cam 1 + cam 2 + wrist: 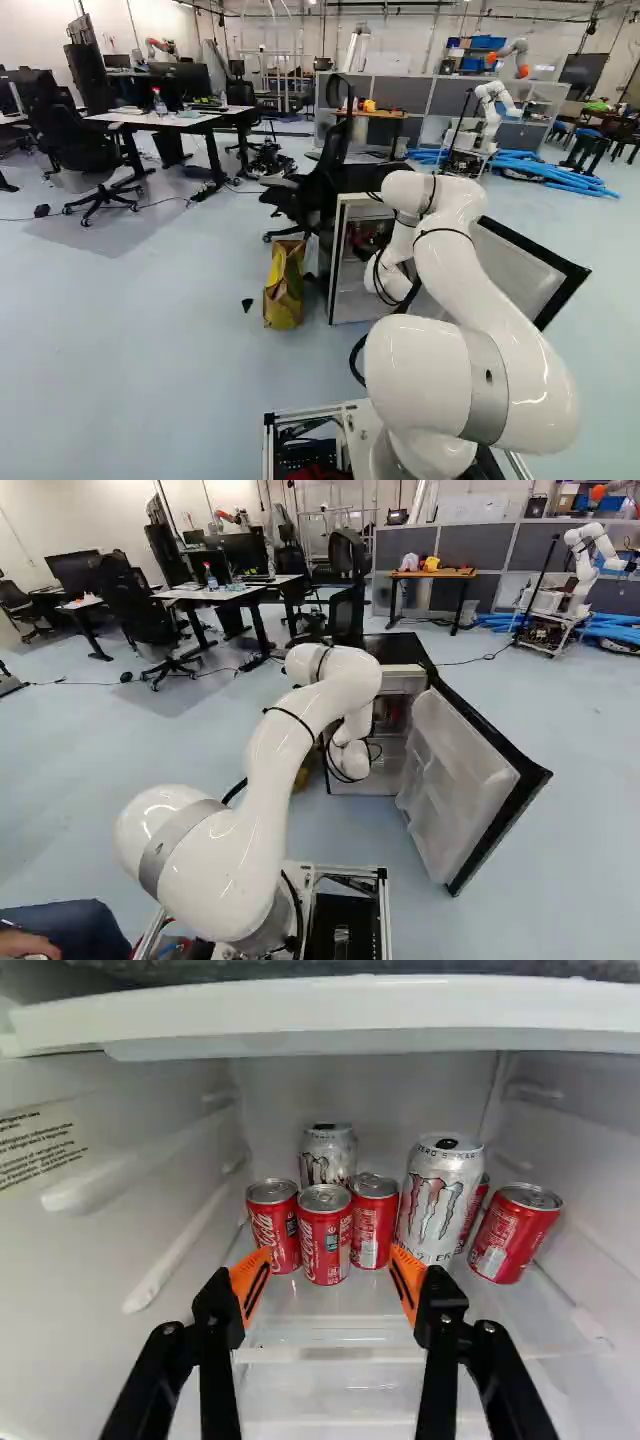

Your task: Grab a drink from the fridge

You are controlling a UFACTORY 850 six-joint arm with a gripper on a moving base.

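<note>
Standing on the fridge's smooth, translucent shelf (pixel 320 1310), glossy red cans (pixel 325 1235) and taller silver cans (pixel 438 1200) sit ahead of the tool (pixel 331 1252), its orange-padded fingers spread, gripping nothing. Outside, the rounded white arm (pixel 490 285) arches up, then bends down toward the open fridge (pixel 385 648).

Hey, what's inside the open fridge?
Five red cans and two silver cans sit on a clear shelf. The red can behind the nearer silver one is mostly covered; anything fully behind the cans can't be seen.
</note>
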